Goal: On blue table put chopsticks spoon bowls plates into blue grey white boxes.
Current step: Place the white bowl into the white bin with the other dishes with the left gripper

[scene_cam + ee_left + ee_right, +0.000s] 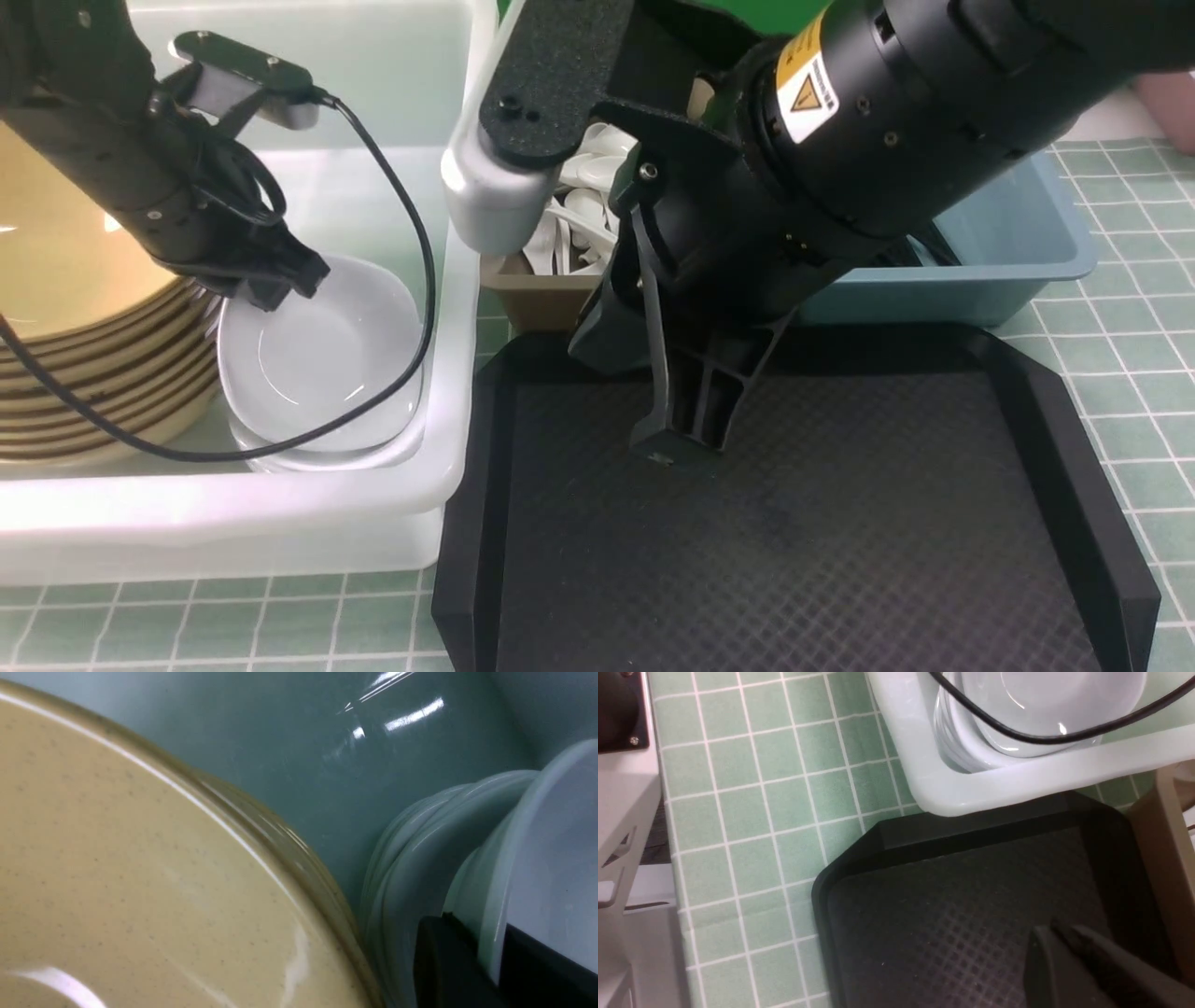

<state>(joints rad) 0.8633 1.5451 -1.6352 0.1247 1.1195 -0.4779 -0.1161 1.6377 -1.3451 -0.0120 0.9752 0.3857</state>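
Note:
The white box (pixel 233 513) on the left holds a stack of tan plates (pixel 56 252) and a stack of white bowls (pixel 327 359). My left gripper (pixel 275 294) is shut on the rim of the top bowl. In the left wrist view its jaws (pixel 490 947) pinch that bowl's rim (pixel 551 858) beside the plates (pixel 117 858). My right gripper (pixel 667 448) hangs shut and empty well above the black tray (pixel 840 523). White spoons (pixel 579 219) fill the grey box (pixel 541 303). The blue box (pixel 1008 243) stands at the back right. Chopsticks are out of view.
A black cable (pixel 411 243) from the left wrist loops over the bowls. Green checked cloth (pixel 1139 373) covers the table around the tray. In the right wrist view the white box corner (pixel 1017 779) meets the tray (pixel 948 914), and a white frame (pixel 626 826) stands beyond the cloth.

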